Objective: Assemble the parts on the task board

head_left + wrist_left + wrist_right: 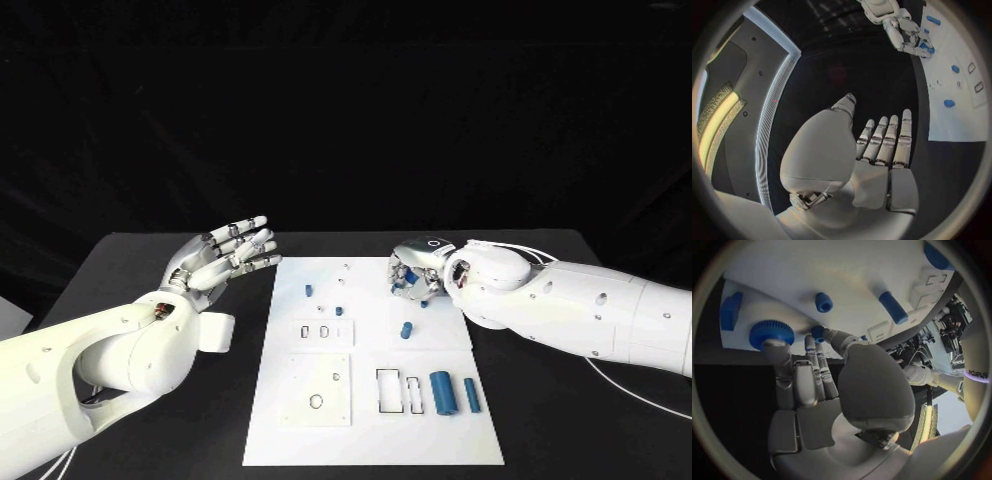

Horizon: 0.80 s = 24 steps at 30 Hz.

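Fingers (817,347) of our right hand (420,276) curl down onto the task board (372,440) at its far right edge, pinching a small blue part (817,332) at their tips, with a ribbed blue disc (771,332) just beside them and a short blue peg (824,302) and a blue cylinder (893,307) a little beyond. Near our body, two larger blue cylinders (453,393) lie side by side on the board. Our left hand (219,258) hovers over the black surface (144,270) just off the board's left edge, fingers straight, close together and holding nothing.
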{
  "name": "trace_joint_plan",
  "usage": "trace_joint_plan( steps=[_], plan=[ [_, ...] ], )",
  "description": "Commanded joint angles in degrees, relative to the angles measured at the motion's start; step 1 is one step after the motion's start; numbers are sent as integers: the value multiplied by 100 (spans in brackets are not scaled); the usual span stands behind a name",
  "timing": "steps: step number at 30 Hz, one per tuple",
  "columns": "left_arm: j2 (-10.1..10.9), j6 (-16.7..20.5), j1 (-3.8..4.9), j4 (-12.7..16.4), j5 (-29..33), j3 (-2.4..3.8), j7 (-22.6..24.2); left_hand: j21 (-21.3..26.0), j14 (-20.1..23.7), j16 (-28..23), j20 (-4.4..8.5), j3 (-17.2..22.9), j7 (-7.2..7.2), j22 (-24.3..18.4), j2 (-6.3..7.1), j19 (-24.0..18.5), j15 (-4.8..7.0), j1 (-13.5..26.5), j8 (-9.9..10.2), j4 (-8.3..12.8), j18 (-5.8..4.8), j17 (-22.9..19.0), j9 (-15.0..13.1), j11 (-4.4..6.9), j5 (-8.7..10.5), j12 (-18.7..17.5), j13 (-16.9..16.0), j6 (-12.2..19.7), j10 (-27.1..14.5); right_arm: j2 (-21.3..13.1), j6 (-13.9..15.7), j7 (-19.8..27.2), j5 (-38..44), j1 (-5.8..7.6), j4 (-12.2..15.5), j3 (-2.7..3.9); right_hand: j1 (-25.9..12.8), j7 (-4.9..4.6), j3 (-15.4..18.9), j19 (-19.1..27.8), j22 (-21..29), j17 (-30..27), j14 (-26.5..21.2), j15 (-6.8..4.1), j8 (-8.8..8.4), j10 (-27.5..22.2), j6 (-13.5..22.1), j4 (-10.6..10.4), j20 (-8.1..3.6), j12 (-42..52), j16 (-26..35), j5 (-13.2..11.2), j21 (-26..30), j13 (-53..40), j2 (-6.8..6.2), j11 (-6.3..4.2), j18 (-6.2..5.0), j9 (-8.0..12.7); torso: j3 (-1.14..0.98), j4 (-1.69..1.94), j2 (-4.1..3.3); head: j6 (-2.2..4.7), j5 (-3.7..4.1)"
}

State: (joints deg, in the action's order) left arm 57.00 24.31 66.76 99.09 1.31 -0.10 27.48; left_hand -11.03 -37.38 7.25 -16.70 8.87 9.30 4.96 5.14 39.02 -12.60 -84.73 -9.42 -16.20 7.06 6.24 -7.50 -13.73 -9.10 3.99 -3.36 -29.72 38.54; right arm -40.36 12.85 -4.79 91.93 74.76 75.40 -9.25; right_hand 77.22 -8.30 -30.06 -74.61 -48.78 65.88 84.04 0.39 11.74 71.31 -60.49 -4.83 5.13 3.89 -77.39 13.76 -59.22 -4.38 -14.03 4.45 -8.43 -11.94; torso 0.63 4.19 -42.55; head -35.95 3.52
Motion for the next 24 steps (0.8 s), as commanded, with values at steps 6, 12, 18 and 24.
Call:
trace_joint_plan(
  steps=[6,12,18,24],
  plan=[
    [-8,-101,13,-2,18,5,27,-16,-18,18,5,30,609,-9,-70,27,0,-1,-28,-2,118,3,-4,-2,39,21,-5,-46,44,1,339,-106,188,-28,58,-12,173,69,-235,-123,-379,193,235,-112,162,265,-184,104,-46,24,-191,-366,-307,-55,205,-81,156,-146,0,14,-1,6,-1],
    [-13,-102,13,-11,30,5,26,-16,-37,20,5,41,608,-11,-83,29,1,-8,-32,1,118,6,-6,-1,42,20,-5,-54,59,-14,1051,-300,271,-25,159,-9,429,82,-495,-129,-614,245,227,-159,272,440,-286,383,-86,25,-257,-609,-499,-121,312,-123,179,-287,-7,8,-2,22,-24],
    [-24,-104,13,-14,36,5,25,-16,-37,20,5,41,608,-11,-83,29,1,-8,-32,1,118,6,-6,-1,42,20,-5,-54,59,19,1389,-375,286,28,261,2,425,78,-553,-130,-721,249,223,-163,282,464,-278,451,-87,9,-271,-593,-585,-141,290,-123,192,-328,-7,6,-4,52,-39],
    [-56,-128,12,-7,49,6,36,-16,-35,18,5,50,610,-13,-95,31,1,-11,-34,2,119,5,-5,-1,45,18,-4,-55,63,226,1612,-375,281,76,194,18,396,79,-600,-132,-809,251,220,-172,288,473,-272,490,-78,-5,-284,-556,-655,-156,280,-124,202,-363,-7,13,-19,102,-62]
  ],
)
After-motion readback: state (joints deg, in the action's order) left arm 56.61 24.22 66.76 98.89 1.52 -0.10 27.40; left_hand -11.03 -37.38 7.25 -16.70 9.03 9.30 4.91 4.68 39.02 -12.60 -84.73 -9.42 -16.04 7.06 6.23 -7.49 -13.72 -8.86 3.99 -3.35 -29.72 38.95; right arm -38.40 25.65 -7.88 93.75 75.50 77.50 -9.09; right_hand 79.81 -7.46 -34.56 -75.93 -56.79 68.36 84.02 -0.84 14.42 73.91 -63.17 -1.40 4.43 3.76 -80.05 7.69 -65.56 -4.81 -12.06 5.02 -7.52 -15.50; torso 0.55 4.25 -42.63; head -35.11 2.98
